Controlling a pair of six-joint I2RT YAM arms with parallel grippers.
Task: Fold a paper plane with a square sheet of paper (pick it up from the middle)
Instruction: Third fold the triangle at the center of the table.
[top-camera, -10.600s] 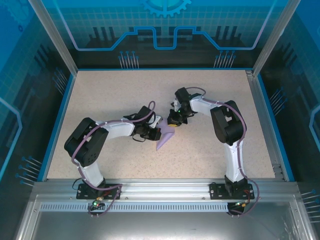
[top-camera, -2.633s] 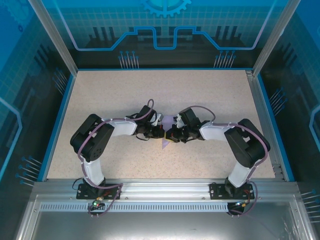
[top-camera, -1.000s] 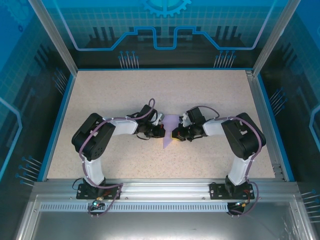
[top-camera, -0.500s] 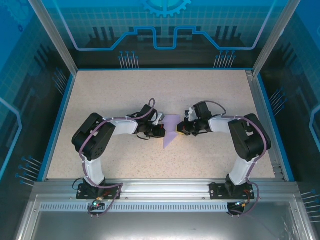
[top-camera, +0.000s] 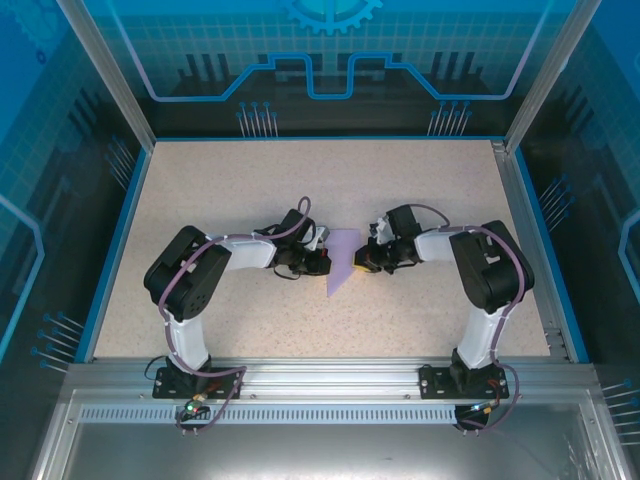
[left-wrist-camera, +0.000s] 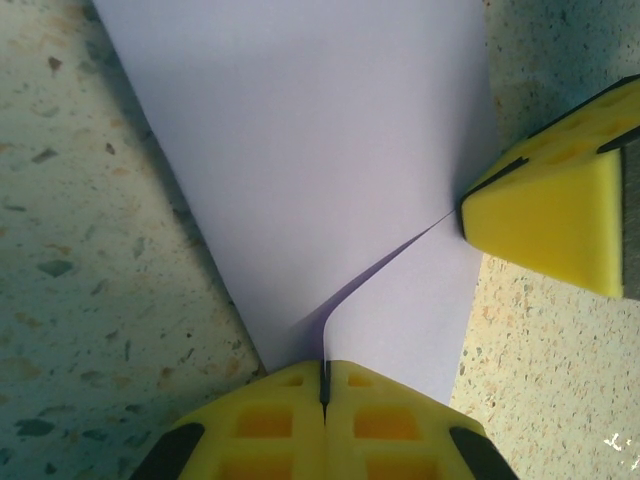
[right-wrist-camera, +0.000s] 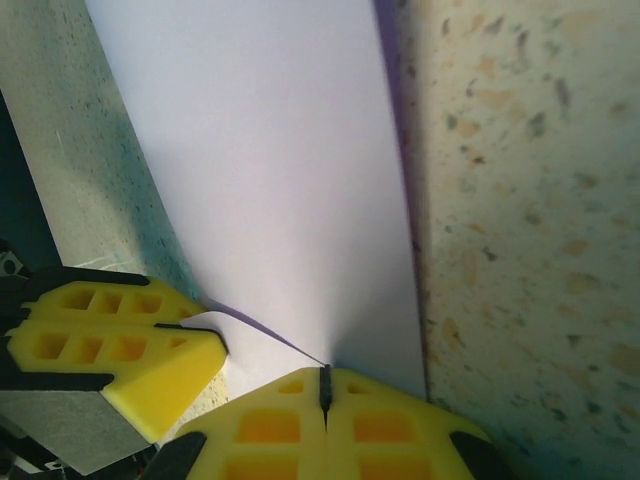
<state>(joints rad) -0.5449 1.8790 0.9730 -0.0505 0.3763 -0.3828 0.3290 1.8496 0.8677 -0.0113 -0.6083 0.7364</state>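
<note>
- The paper plane (top-camera: 341, 258) lies at the middle of the speckled table (top-camera: 250, 190), between the two arms. Its broad end points to the far side and its sharp tip to the near side.
- The left gripper (left-wrist-camera: 325, 378) sits at the plane's left edge with its jaws pressed together. A raised fold of the paper runs into the seam between them, so it appears to be clamped on the paper.
- The right gripper (right-wrist-camera: 325, 390) meets the plane from the right, its jaws likewise closed. The crease line ends at their seam, which reads as a pinch on the opposite edge.
- The two grippers are close together, with only the narrow width of the paper between them.
- The paper looks thin, light and limp. It likely has no stiffness except along its creases, and it would tear or crumple under a hard tug.
- On the smooth table it would probably slide rather than resist, so one side needs pinning while the other is worked.
- The best hold is judged to be on a folded edge near the centre crease, where the layers are doubled, not on the fine tip.
</note>
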